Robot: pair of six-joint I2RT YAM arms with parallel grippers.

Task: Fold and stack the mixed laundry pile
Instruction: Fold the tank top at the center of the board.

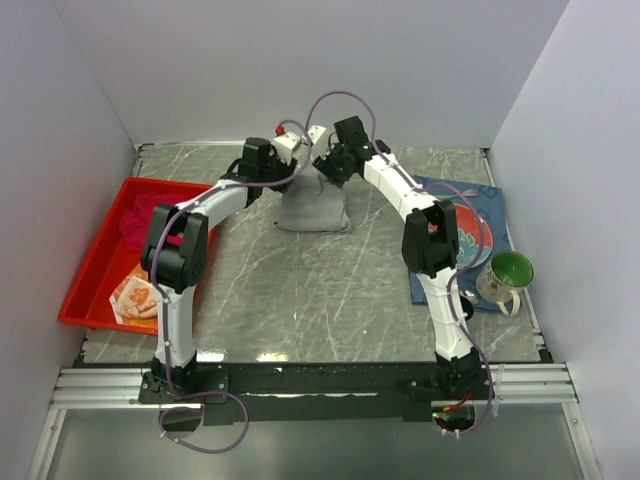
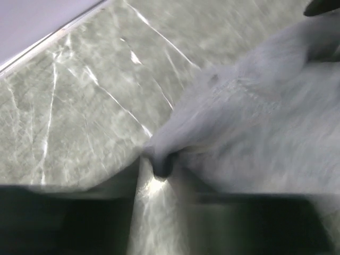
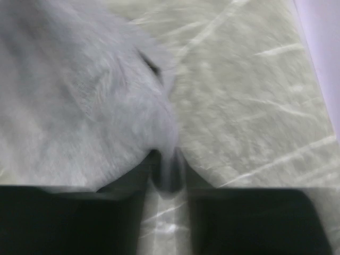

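Observation:
The grey garment (image 1: 313, 208) lies folded into a rectangle at the back middle of the table, with both arms meeting above it. In the left wrist view, the left gripper (image 2: 159, 171) has its jaws a little apart, and a corner of the grey garment (image 2: 255, 122) dips into the gap. The right gripper (image 3: 169, 178) also stands open, with a thin hanging edge of the grey garment (image 3: 79, 106) between its fingers. From above, the left gripper (image 1: 293, 148) and the right gripper (image 1: 326, 152) are close together. The crimson-magenta shirt (image 1: 143, 213) and the orange-and-white cloth (image 1: 135, 297) lie in the red tray.
The red tray (image 1: 88, 268) sits along the left edge. On the right, a dark blue placemat (image 1: 495, 200) carries a plate (image 1: 478, 232), and a green-lined mug (image 1: 506, 277) stands at its front corner. White walls close in the back and both sides.

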